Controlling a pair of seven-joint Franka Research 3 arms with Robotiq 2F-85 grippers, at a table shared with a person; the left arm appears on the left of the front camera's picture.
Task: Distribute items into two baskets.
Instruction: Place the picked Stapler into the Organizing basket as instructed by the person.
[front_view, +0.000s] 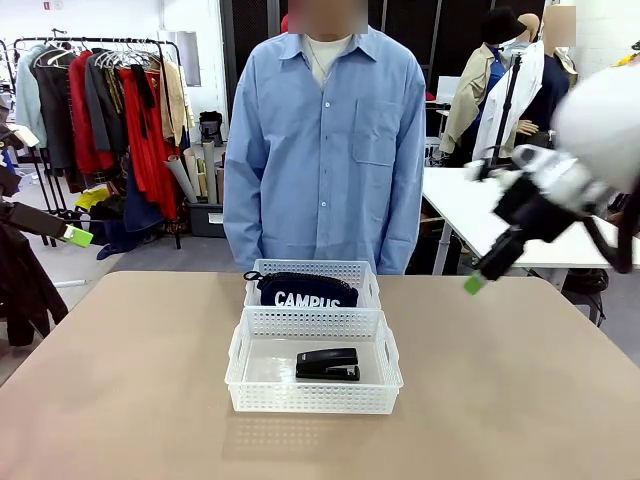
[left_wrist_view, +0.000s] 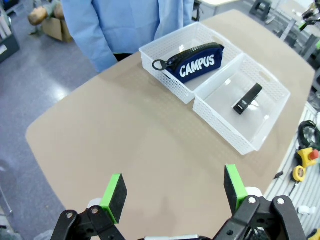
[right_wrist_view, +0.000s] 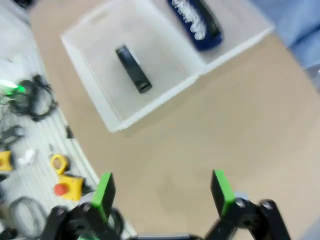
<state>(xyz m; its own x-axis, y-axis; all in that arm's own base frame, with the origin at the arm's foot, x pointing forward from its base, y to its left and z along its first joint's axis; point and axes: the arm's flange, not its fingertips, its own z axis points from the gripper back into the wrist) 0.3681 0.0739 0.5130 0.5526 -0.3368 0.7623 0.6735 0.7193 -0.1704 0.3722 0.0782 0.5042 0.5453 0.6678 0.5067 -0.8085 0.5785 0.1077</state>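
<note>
My left gripper (left_wrist_view: 172, 192) and right gripper (right_wrist_view: 162, 192) hang empty, jaws wide, the pouch (left_wrist_view: 196, 63) and stapler (left_wrist_view: 247, 99) each in a basket (left_wrist_view: 260, 135) well beyond the fingertips.

The stapler (front_view: 327, 364) lies in the near basket (front_view: 312, 401), the pouch (front_view: 302, 290) in the far basket (front_view: 312, 268) behind it.

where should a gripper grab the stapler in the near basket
Come straight down from above and close across the narrow middle of the stapler. It lies flat on the floor of the near basket, long axis across the table, with free room on all sides, so fingers should fit either side. The basket walls would probably block a side approach.
</note>
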